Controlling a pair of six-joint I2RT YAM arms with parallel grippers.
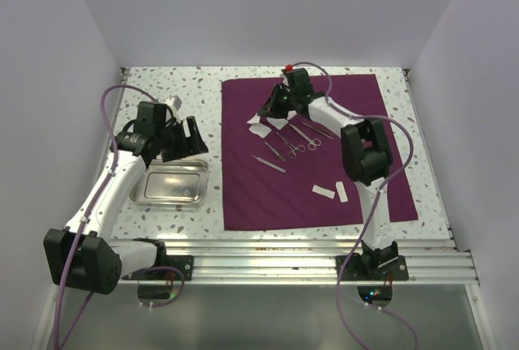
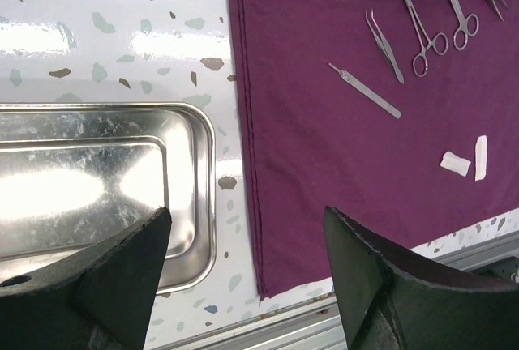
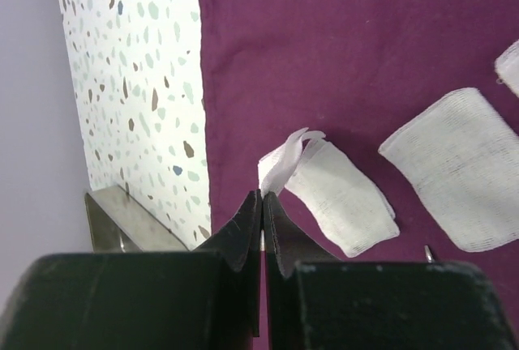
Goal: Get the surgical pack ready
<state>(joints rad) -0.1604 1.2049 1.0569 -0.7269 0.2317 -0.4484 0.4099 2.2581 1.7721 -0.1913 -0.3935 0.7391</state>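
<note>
Flatly spread on the speckled bench (image 1: pixel 162 99), right of centre: dark-purple cloth (image 1: pixel 324 204). On its far left part, white gauze squares (image 3: pixel 462 172). Beside them, closest to the cloth's left edge, the outermost gauze square (image 3: pixel 345 200), one corner raised off the fabric. Just nearer than these, thin silver scissors (image 2: pixel 422 30), tweezers (image 2: pixel 383 42) and a slim straight steel tool (image 2: pixel 365 91), all lying loose on the cloth. Toward the near edge, two small white pieces (image 2: pixel 456 164) side by side. Left of the cloth, on bare bench and near its hem without touching it: shiny steel tray (image 1: pixel 172 183).

Right arm (image 1: pixel 365 151): elbow raised over the cloth's right half, forearm stretched forward and left, wrist tipped down. Right end effector (image 3: pixel 263 194) (image 1: pixel 272 113): fully closed, tips pinching that raised corner.

Left arm (image 1: pixel 113 188): leaning forward from its base, folded above the tray's far side. Left end effector (image 2: pixel 243 220) (image 1: pixel 185 141): spread wide, gripping nothing, hanging over the strip between the tray's right rim and the cloth's hem.
</note>
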